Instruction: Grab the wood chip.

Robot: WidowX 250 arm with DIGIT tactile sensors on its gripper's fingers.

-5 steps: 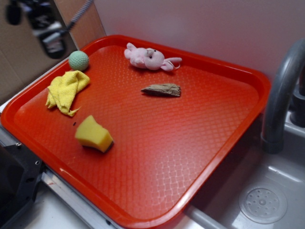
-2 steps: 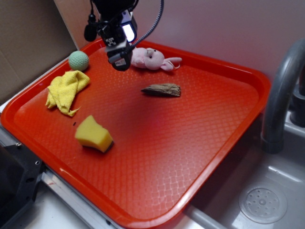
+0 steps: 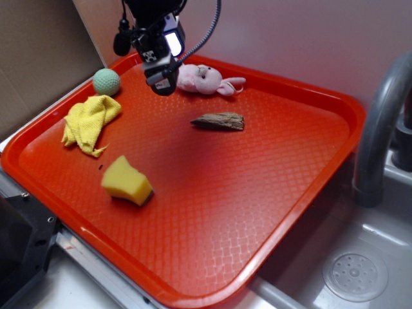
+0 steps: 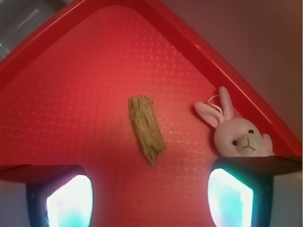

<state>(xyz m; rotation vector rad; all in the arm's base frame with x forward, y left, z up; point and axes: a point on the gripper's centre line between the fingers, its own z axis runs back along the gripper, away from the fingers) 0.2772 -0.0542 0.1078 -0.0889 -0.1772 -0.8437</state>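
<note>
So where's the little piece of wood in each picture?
Exterior view: the wood chip lies on the red tray, a bit above the middle, right of the gripper.
Wrist view: the wood chip sits in the middle, ahead of the open fingers.
Shared landmark: the pink bunny lies near it in both.

You face a plain pale wall (image 3: 290, 38) | brown cardboard panel (image 3: 32, 58) on your left | grey sink basin (image 3: 360, 257) with round drain (image 3: 355, 276) and curved grey faucet (image 3: 380, 122) at right
</note>
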